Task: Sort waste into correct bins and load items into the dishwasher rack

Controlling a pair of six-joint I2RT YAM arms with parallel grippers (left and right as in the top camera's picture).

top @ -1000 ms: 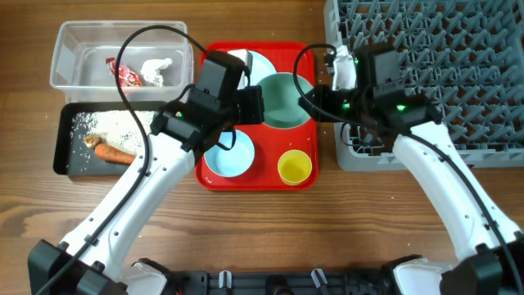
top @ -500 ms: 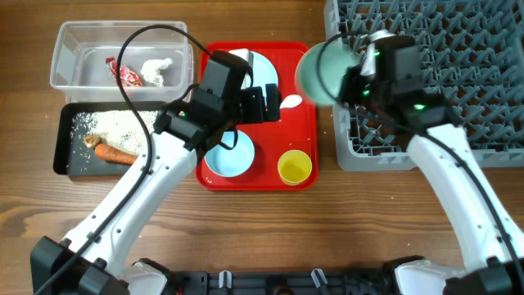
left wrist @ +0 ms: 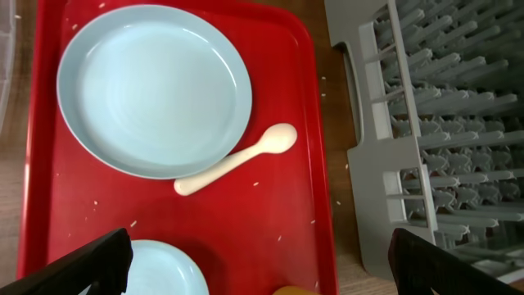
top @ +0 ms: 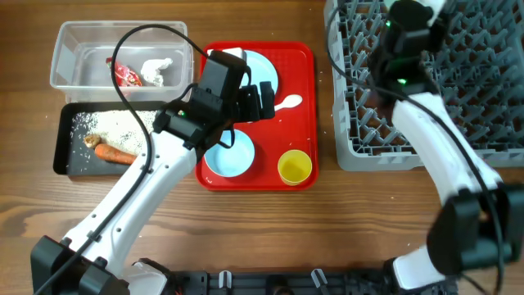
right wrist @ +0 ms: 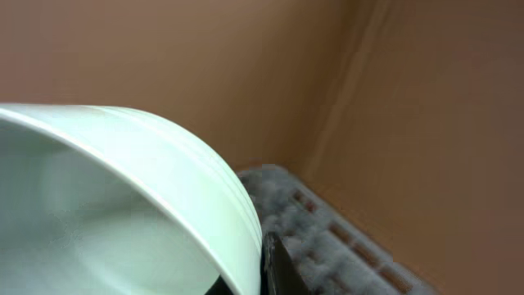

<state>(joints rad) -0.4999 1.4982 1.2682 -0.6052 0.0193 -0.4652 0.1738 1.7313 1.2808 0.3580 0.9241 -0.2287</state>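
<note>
My left gripper hangs open over the red serving tray, holding nothing. Below it lie the large light-blue plate and the white spoon, with the smaller blue dish and the yellow cup nearer the front. In the right wrist view my right gripper is shut on the rim of the pale-green bowl, tilted above the grey dishwasher rack. The bowl does not show in the overhead view. The clear tub holds the red wrapper and tissue. Rice, scrap and carrot lie in the black tray.
The right arm stretches across the rack's left half toward the far edge. The left arm crosses the table in front of the black tray. A few rice grains are scattered on the red tray.
My right gripper has lifted the green bowl off the red tray and carried it up over the rack. My left gripper has opened above the tray.
</note>
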